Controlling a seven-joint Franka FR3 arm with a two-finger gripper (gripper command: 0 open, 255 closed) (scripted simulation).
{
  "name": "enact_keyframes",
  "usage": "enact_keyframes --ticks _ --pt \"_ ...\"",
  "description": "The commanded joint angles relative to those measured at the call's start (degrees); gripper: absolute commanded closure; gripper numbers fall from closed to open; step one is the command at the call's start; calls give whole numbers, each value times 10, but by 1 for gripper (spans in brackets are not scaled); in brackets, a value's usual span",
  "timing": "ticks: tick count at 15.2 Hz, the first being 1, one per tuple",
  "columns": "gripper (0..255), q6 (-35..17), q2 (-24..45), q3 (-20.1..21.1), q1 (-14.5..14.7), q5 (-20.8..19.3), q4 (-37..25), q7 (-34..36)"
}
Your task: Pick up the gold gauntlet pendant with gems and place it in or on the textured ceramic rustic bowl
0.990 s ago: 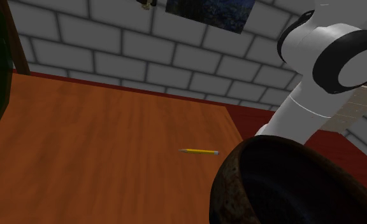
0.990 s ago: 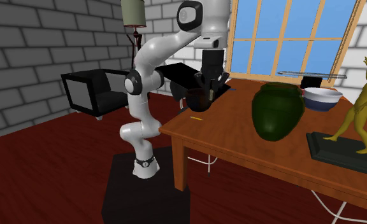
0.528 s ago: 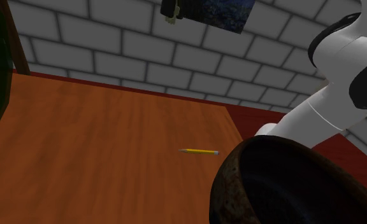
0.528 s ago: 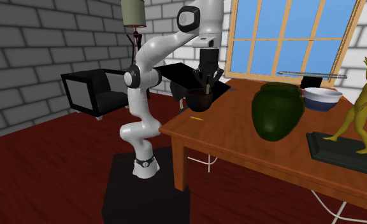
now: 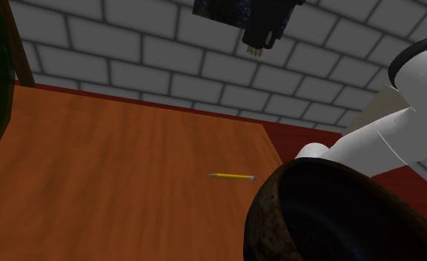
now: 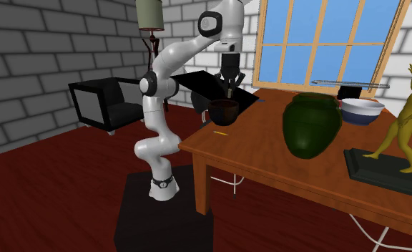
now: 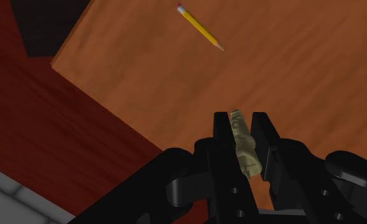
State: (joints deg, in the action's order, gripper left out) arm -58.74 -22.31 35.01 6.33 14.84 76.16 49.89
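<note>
Armchair, black and boxy (image 6: 101, 104), is noted at the second exterior view's left, on the dark red floor (image 6: 47, 186). To its right the white arm (image 6: 158, 107) stands on its black box stand (image 6: 154, 222). The all-black gripper (image 6: 229, 86) hangs in the air; in this view it is seen just over the dark brown, rough-textured round bowl (image 6: 224, 112), not touching it. The bowl is set near the corner of the orange wooden desk (image 6: 254, 143), with a yellow pencil (image 6: 220, 132) lying near it. Further right, a dark green glossy vase (image 6: 310, 125), a white bowl with a blue lower part and a gold figure statue (image 6: 403, 118) on a black base are recorded. In the wrist view the fingers (image 7: 223, 140) are clamped on the pale gold gauntlet-shaped pendant (image 7: 244, 149), which is held clear of the desk. In the shoulder view the gripper is seen at the top, high above the pencil.
</note>
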Motion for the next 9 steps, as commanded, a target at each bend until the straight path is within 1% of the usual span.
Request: enact_keyframes --ticks 1,9 --pt "255 7 -20 8 7 17 7 23" --pt "255 33 -74 54 28 82 2 122"
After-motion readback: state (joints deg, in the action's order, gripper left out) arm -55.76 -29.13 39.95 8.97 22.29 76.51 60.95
